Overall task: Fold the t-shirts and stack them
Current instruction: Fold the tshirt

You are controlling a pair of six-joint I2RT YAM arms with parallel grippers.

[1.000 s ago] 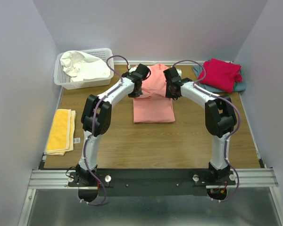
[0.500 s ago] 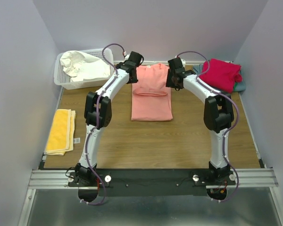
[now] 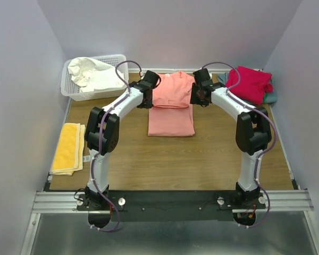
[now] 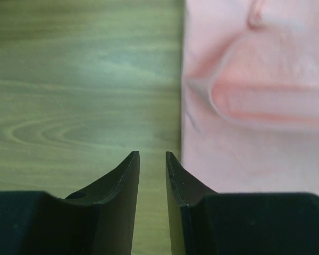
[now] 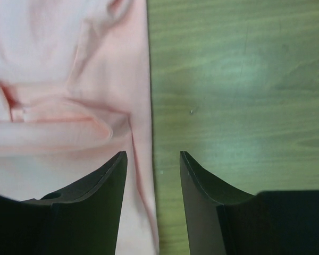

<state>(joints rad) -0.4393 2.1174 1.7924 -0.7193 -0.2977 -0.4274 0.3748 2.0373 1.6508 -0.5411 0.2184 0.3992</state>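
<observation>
**Wood tabletop in a pale-walled booth, pink shirt lying at the back centre**

Wood-grain table fills the floor of a booth closed in by plain pale lavender walls on three sides. A metal rail runs along the near edge, where both arm bases are bolted. A white lattice basket sits in the far left corner with the white t-shirt heaped in it. A folded yellow cloth lies by the left edge.

The salmon-pink t-shirt lies flat at the back centre, folded to a narrow rectangle, with a soft rolled crease crossing it from side to side. In the far right corner the crimson-red t-shirt sits on the grey-blue t-shirt.

The left gripper hangs over bare wood just beside the pink shirt's left edge, fingers slightly apart and empty. The right gripper straddles the shirt's right edge from above, fingers spread and pinching nothing.
</observation>
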